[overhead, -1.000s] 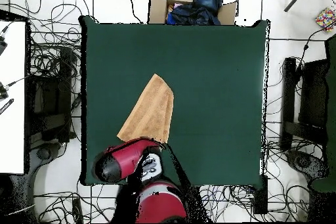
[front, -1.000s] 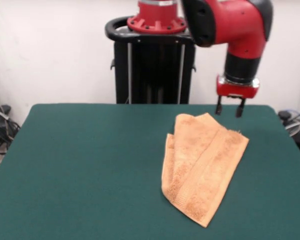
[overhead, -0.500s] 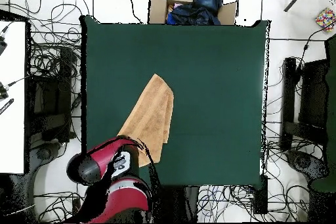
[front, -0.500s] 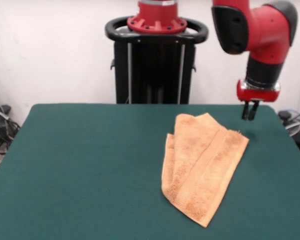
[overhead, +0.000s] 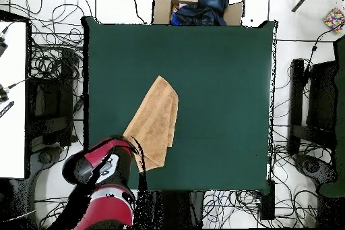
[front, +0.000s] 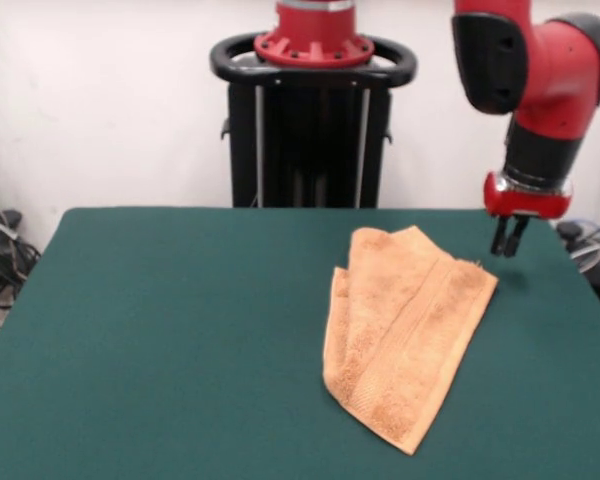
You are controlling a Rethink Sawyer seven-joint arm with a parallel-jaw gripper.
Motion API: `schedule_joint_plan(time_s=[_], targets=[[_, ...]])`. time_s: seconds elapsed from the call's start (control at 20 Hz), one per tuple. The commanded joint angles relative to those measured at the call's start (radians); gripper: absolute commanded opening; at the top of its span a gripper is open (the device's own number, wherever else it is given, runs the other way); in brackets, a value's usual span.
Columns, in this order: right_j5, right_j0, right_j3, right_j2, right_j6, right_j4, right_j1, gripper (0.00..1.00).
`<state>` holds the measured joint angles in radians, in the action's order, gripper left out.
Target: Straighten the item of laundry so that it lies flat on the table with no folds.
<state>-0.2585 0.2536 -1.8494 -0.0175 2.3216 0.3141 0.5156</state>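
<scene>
Your towel lies folded on the tabletop, right of centre in the front view, with one layer doubled over along a diagonal crease and a woven band near its lower end. Your tool hangs just beyond the towel's upper right corner, apart from it, its fingers drawn close together and holding nothing. From overhead the arm seems to cover the towel's nearest corner, though that is hard to judge.
</scene>
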Motion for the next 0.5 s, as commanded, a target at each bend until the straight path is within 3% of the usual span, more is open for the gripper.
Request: schedule_joint_plan(time_s=[0.05,0.35,0.5], targets=[[0.04,0.022,0.142,0.054,0.1,-0.011,-0.001,0.0],[0.058,0.049,0.137,0.081,0.134,-0.029,-0.001,0.0],[0.026,0.037,0.154,0.073,0.087,-0.004,-0.019,0.0]])
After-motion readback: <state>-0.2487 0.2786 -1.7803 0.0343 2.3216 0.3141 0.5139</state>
